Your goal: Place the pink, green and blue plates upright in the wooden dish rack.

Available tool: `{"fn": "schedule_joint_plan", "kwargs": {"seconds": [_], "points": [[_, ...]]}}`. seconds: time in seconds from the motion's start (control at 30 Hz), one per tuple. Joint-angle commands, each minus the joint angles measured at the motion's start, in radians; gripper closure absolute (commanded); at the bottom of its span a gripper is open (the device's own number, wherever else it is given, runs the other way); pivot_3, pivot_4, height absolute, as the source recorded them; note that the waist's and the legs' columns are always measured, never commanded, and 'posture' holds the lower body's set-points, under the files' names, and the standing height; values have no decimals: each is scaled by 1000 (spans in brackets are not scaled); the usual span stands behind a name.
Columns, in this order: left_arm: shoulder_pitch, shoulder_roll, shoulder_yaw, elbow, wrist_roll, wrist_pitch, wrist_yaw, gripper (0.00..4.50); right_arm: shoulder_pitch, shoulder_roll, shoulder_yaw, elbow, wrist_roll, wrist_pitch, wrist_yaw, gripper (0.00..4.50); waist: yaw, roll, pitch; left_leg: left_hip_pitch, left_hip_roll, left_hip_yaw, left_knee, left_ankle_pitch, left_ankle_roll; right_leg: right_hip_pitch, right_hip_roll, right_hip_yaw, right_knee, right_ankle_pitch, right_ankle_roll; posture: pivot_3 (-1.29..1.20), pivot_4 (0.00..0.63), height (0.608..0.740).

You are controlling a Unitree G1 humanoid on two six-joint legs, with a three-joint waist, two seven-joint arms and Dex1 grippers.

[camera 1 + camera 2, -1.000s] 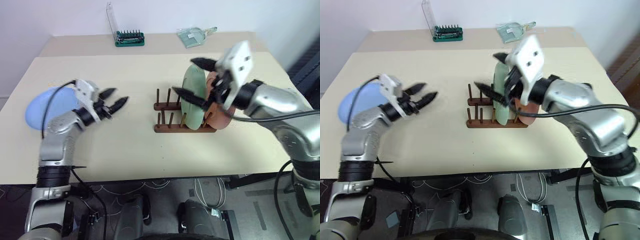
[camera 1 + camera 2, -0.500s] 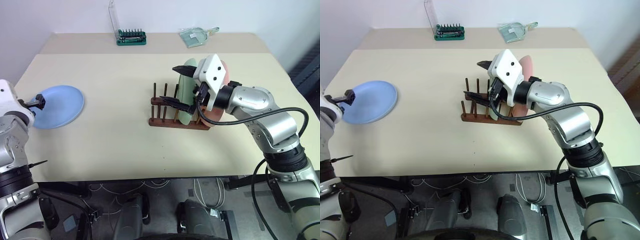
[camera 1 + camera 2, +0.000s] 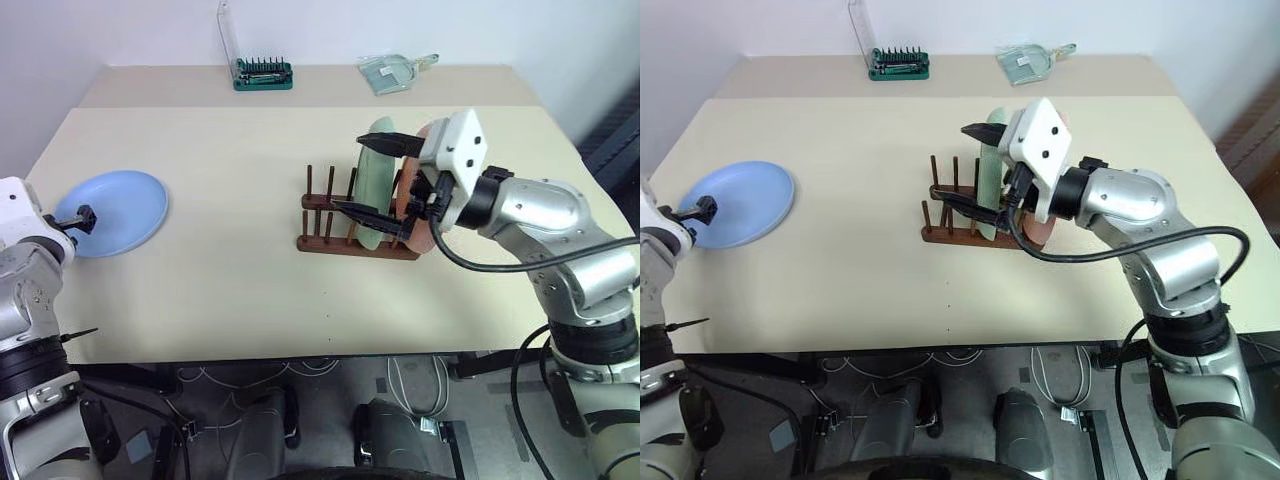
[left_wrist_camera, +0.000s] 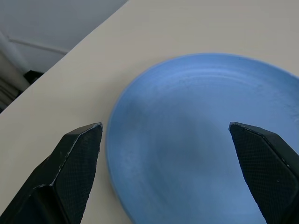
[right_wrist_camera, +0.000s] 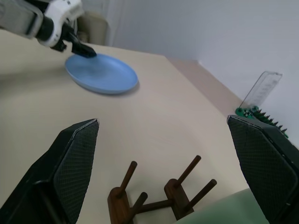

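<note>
The green plate (image 3: 381,182) and the pink plate (image 3: 424,190) stand upright in the wooden dish rack (image 3: 356,228), so the step in hand is the third one: the blue plate (image 3: 112,212). It lies flat on the desk (image 3: 240,290), far from the rack.

The left pincer (image 4: 170,175) is wide open and holds nothing. The plate is directly in front of it, between the lines of its two fingers, but not yet touched.

The right pincer (image 3: 375,178) is also wide open and empty. It hovers just beside the green plate, above the free pegs of the rack.

I judge that the next move asks the left pincer to go down to the near rim of the plate, with one finger under the edge and one over it, and then to close. The flat plate can slide away, so the approach should be slow.
</note>
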Motion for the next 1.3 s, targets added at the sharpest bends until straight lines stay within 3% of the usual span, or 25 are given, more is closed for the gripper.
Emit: {"fn": "schedule_joint_plan", "kwargs": {"seconds": [0.03, 0.2, 0.4, 0.7, 0.83, 0.93, 1.13, 1.3], "points": [[-16, 20, -3, 10, 13, -37, -4, 40, -7, -16, -59, -53, 30, 16, 2, 0, -1, 0, 0, 0, 0, 0, 0, 0, 0, 0, 0, 0, 0, 0, 0, 0, 150, 736], [-54, 36, 21, 61, 41, -11, 76, 40, -81, -42, -45, -88, 97, 69, 68, 0, -1, 0, 0, 0, 0, 0, 0, 0, 0, 0, 0, 0, 0, 0, 0, 0, 150, 736], [-62, 45, 24, 49, 38, 111, 113, 40, -128, -84, 70, -45, 3, 84, 118, 0, -1, -3, -1, 1, 0, 0, -1, 0, 0, -3, 0, 0, -1, 0, 0, 0, 150, 736], [-81, -25, 121, 22, -28, 268, 161, 40, -127, -69, 83, -38, -20, 74, 149, 0, 1, -6, -1, 0, -1, 0, -2, 1, 1, -1, -1, 0, 0, 0, 0, 0, 150, 736], [-95, -55, 141, 3, -44, 259, 171, 40, -119, -64, 85, -35, -39, 72, 141, 0, 0, -7, -1, 0, -1, 0, -2, 2, 1, -1, -1, 0, 0, 0, 0, 0, 150, 736], [-111, -74, 152, -12, -54, 237, 185, 1343, -107, -61, 82, -40, -54, 73, 133, 0, 0, -8, -1, 0, -1, 0, -2, 2, 1, 0, 0, 0, 0, 0, 0, 0, 150, 736], [-129, -94, 118, -31, -55, 204, 187, 4474, -91, -57, 78, -46, -83, 72, 111, 0, 1, -9, 0, 0, -1, 0, -2, 2, 1, 0, 0, 0, 0, 0, 0, 0, 150, 736], [-149, -110, 77, -51, -55, 109, 159, 4474, -91, -51, 70, -41, -100, 69, 97, 0, 1, -9, -1, 1, -1, 0, -3, 2, 0, 0, -1, 0, 0, 0, 0, 0, 150, 736]]}}
